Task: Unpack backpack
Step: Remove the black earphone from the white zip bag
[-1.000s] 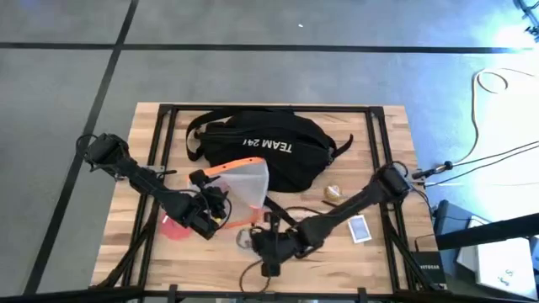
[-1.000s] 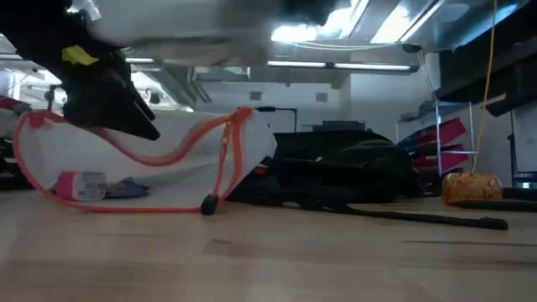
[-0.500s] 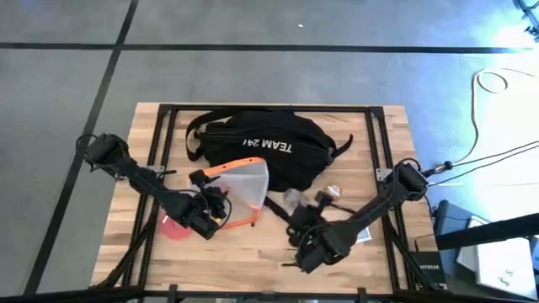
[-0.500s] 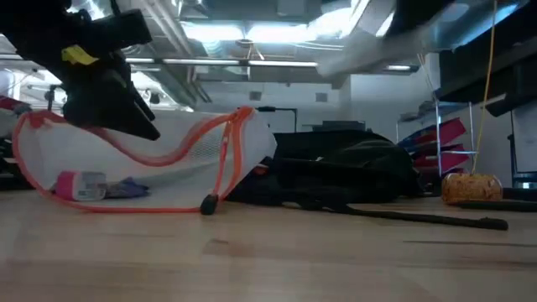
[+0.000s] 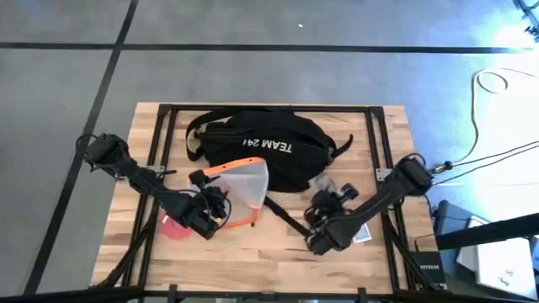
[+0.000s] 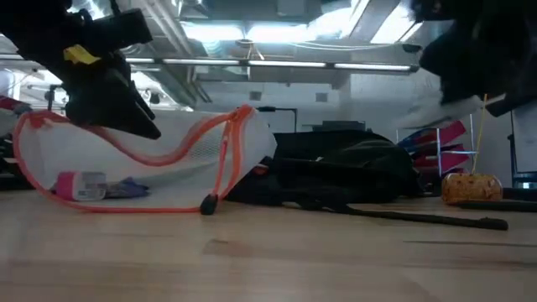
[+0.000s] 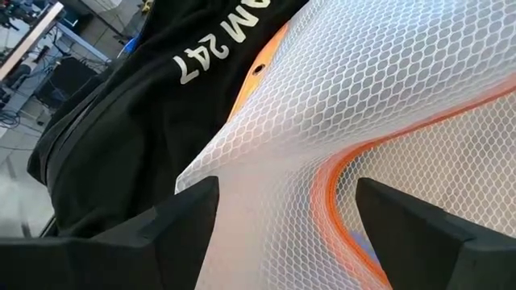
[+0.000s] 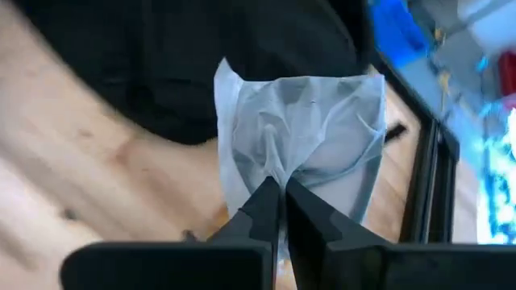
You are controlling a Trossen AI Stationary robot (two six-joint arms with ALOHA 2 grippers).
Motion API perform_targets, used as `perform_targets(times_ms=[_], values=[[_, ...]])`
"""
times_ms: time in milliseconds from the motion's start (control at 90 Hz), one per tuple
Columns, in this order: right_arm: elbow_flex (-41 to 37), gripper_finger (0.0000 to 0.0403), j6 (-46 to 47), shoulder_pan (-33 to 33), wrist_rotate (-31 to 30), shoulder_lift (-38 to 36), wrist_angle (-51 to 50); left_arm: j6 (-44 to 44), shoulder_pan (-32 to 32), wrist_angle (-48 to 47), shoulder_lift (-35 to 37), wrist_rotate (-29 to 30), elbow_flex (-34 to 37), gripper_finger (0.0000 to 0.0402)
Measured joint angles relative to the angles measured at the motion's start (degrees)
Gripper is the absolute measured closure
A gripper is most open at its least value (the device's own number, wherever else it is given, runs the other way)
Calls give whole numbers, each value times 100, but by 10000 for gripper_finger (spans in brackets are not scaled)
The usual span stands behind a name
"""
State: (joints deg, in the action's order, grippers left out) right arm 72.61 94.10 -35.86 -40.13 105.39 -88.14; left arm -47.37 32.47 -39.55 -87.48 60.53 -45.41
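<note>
Crinkled bag [image 8: 302, 133] pinched by right end effector [image 8: 280, 193].

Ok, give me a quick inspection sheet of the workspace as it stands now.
Surface: wooden table, black frame rails.
Job's things: backpack lies at the far middle, lettering up.
Clutter: mesh pouch with orange trim against the backpack; red item; brown round object; card.
Grippers: left gripper open around the pouch's mesh; right gripper shut on a clear plastic bag, near the backpack.
Cables: white and dark cables on the floor to the right.
Surroundings: grey floor, lab shelving; nobody seen.
</note>
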Motion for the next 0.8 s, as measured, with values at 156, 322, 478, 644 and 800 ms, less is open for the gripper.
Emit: perform_targets(times_ms=[156,322,478,644,800], values=[[-1078,403,1053,-13,144,-1121,330,0,0,4,0,2,2,121],[-2232,403,1526,38,445,-2416,1317,0,0,5,0,12,0,121],[-3184,403,1572,174,681,-3125,1981,0,0,2,0,29,2,121],[-3726,400,1278,420,516,-3202,2452,-2,0,5,0,42,0,121],[-3752,377,889,562,493,-3087,2533,-2,0,6,0,39,1,121]])
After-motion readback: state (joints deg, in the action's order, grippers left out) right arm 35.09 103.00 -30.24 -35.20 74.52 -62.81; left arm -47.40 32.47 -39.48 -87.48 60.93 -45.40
